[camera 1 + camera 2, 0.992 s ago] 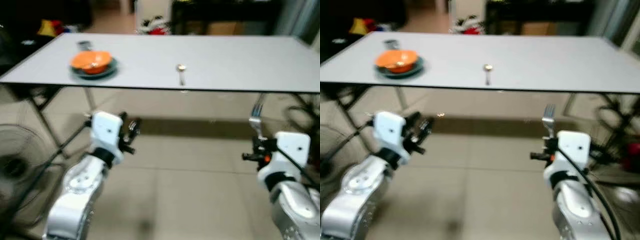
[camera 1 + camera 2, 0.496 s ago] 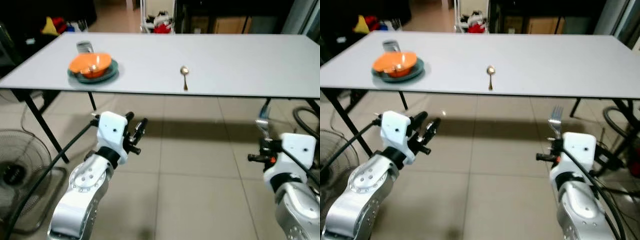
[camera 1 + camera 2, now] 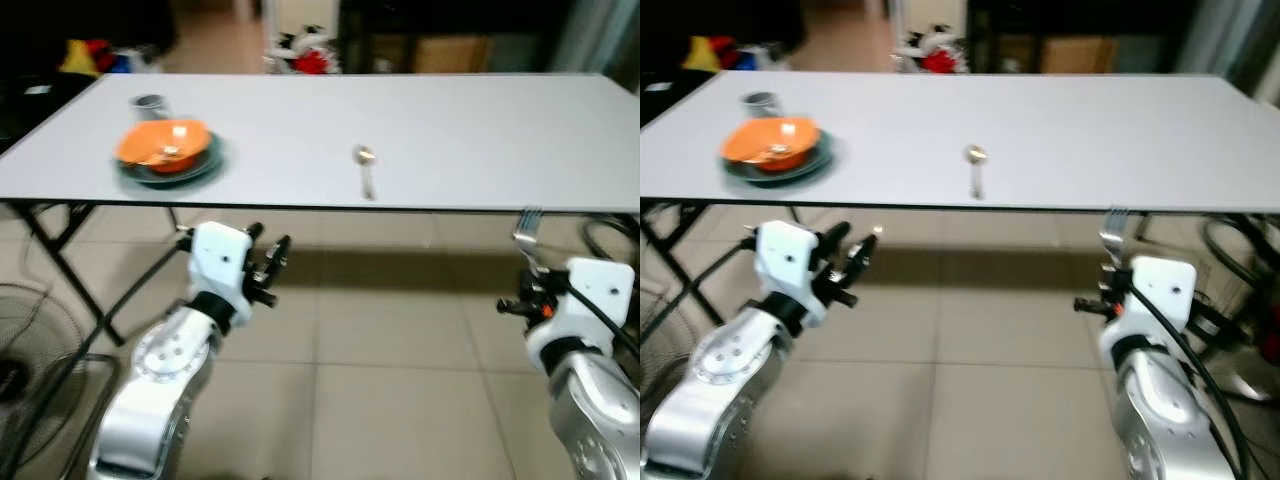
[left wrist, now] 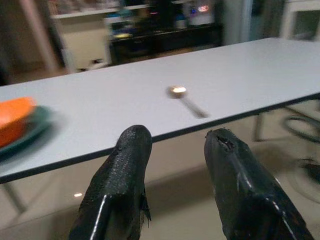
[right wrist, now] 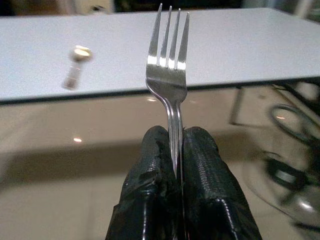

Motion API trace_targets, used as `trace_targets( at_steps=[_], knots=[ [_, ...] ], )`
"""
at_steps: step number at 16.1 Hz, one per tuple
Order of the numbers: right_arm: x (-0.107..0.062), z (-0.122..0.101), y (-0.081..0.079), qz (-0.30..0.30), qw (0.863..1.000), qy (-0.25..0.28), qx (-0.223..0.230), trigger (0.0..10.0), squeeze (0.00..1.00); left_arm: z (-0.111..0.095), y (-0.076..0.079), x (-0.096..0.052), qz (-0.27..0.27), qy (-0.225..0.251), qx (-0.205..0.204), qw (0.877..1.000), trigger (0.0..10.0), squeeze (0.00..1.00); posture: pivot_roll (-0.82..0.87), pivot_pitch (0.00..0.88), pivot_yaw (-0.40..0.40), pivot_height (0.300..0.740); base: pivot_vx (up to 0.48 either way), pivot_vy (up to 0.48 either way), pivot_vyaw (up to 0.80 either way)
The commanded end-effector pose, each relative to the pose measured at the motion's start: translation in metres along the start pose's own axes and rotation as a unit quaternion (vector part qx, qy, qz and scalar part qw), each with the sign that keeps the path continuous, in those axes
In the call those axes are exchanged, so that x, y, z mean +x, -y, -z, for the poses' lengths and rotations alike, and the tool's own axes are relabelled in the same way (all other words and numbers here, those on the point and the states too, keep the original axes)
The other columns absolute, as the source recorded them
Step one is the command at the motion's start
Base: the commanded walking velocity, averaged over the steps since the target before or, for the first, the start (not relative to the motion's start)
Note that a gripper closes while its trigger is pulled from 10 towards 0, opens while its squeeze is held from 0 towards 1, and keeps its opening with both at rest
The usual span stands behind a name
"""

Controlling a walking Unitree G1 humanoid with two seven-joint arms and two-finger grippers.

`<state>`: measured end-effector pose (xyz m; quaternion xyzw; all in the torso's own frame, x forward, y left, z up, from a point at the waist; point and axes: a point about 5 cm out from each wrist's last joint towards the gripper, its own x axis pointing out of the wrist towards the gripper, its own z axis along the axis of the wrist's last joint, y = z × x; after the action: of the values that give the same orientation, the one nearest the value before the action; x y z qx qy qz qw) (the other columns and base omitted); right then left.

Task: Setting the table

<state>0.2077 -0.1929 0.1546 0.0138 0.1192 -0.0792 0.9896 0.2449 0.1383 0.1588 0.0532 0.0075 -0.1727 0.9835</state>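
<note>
A grey table point(image 3: 450, 110) stretches across in front of me. On its left part an orange bowl point(image 3: 164, 146) sits on a dark green plate point(image 3: 200, 166), with a small metal cup point(image 3: 148, 103) behind it. A spoon point(image 3: 366, 168) lies near the front edge at the middle. My right gripper point(image 5: 174, 145) is shut on a silver fork point(image 5: 169, 55), tines up, held higher than the table top, in front of the table's front edge on the right, where the fork point(image 3: 526, 232) shows. My left gripper point(image 4: 175, 145) is open and empty, higher than the table top, in front of the table's edge on the left.
Black table legs point(image 3: 60, 262) stand at the left. Part of a floor fan point(image 3: 20, 370) is at the far left. Cables and a wheel-like object point(image 3: 1230, 270) lie at the right. Dark furniture and coloured items point(image 3: 300, 60) stand beyond the table. Tiled floor point(image 3: 380, 360) lies between my arms.
The whole view has shifted: the table's edge sits lower in the picture and nearer my grippers. The fork stays held and the left gripper stays open.
</note>
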Motion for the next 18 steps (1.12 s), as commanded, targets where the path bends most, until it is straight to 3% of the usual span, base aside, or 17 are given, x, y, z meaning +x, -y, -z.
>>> trace_targets(
  at_steps=[1, 10, 18],
  knots=[
    [0.000, -0.002, -0.006, -0.025, 1.000, 0.001, 0.006, 10.0, 0.00, -0.002, -0.003, 0.000, -0.008, 0.001, 0.000, 1.000, 10.0, 0.00, 0.05, 0.000, 0.033, 0.740, 0.319, 0.000, 0.00],
    [0.006, -0.007, -0.007, -0.036, 0.999, -0.003, 0.006, 10.0, 0.00, -0.002, -0.001, 0.001, -0.003, 0.002, 0.000, 1.000, 10.0, 0.00, 0.05, 0.000, 0.036, 0.740, 0.316, 0.000, 0.00],
    [0.012, -0.010, -0.012, -0.082, 0.996, -0.028, -0.009, 10.0, 0.00, -0.002, 0.003, 0.002, 0.003, 0.002, -0.004, 1.000, 10.0, 0.00, 0.05, 0.000, 0.028, 0.740, 0.315, 0.000, 0.00]
  ],
)
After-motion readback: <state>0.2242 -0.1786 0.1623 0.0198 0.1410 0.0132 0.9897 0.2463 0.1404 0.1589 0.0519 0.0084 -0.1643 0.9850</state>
